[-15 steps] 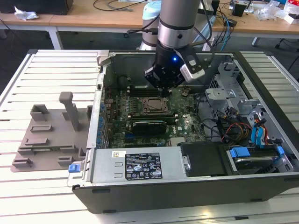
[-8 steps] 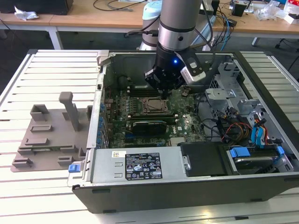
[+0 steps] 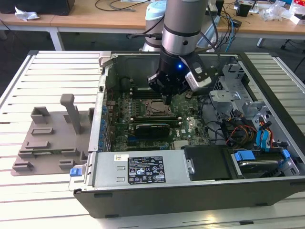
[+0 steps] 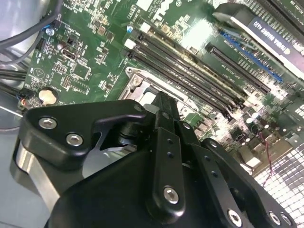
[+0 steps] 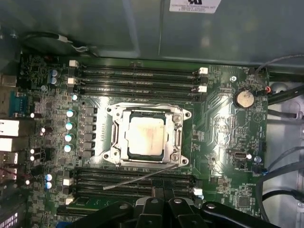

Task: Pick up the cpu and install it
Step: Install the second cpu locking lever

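The cpu (image 5: 146, 135), a flat square chip with a pale silver top, lies inside the metal socket frame (image 5: 113, 142) on the green motherboard (image 5: 218, 128). In the exterior view the cpu (image 3: 156, 108) sits in the socket in the middle of the open computer case. My gripper (image 3: 167, 99) hangs just above it, slightly toward the exterior view's right. The black fingers (image 5: 158, 194) stand pressed together with nothing between them, beside the socket's edge. A thin metal lever (image 5: 137, 177) lies loose along that side of the socket. In the second wrist view the gripper (image 4: 164, 99) points at the socket frame (image 4: 137, 78).
Memory slots (image 5: 137, 78) run along both sides of the socket. A black card (image 3: 152, 129) and cable bundles (image 3: 238, 131) lie within the case walls (image 3: 101, 95). A grey plastic tray (image 3: 47, 138) rests on the slatted table at the exterior view's left.
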### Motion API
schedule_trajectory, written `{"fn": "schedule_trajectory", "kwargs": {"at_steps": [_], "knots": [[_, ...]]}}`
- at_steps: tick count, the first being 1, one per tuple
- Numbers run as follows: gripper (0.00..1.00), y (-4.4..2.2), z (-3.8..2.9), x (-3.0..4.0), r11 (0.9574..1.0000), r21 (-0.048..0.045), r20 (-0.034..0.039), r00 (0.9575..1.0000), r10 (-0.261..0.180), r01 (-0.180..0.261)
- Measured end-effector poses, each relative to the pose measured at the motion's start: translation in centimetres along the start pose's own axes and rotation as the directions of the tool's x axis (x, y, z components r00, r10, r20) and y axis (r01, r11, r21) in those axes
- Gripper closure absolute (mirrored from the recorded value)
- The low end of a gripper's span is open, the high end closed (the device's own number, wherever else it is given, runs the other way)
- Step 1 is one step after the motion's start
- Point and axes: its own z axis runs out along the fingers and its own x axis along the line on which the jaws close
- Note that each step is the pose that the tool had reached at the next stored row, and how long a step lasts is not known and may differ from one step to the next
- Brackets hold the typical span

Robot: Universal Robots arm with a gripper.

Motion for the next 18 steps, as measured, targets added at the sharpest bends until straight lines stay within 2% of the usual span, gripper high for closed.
{"fn": "schedule_trajectory", "kwargs": {"at_steps": [1,2,3,4,5,6,7,9,12,14,16,18], "knots": [[0.89,-0.27,0.01,0.01,1.0000,0.0000,0.0000,1.0000,0.000,0.000],[0.89,-0.83,0.02,0.08,1.0000,-0.0045,0.0003,1.0000,0.000,0.000],[0.89,-1.45,0.02,0.17,0.9997,-0.0254,0.0015,1.0000,0.000,0.000],[0.89,-1.80,0.04,0.22,0.9984,-0.0559,0.0034,1.0000,-0.001,0.001],[0.89,-2.01,0.03,0.25,0.9957,-0.0925,0.0055,1.0000,-0.001,0.002],[0.89,-2.09,0.05,0.29,0.9936,-0.1131,0.0068,1.0000,-0.001,0.002],[0.89,-2.22,0.23,0.37,0.9916,-0.1292,0.0077,1.0000,-0.001,0.002],[0.89,-2.30,0.66,0.49,0.9915,-0.1304,0.0077,1.0000,-0.002,0.003],[0.89,-2.36,2.05,1.23,0.9915,-0.1304,0.0078,1.0000,-0.002,0.003],[0.89,-2.34,2.33,1.70,0.9915,-0.1304,0.0078,1.0000,-0.002,0.003],[0.89,-2.37,2.64,2.51,0.9915,-0.1303,0.0078,1.0000,-0.001,0.002],[0.89,-2.43,2.84,2.90,0.9915,-0.1304,0.0078,1.0000,-0.002,0.003]]}}
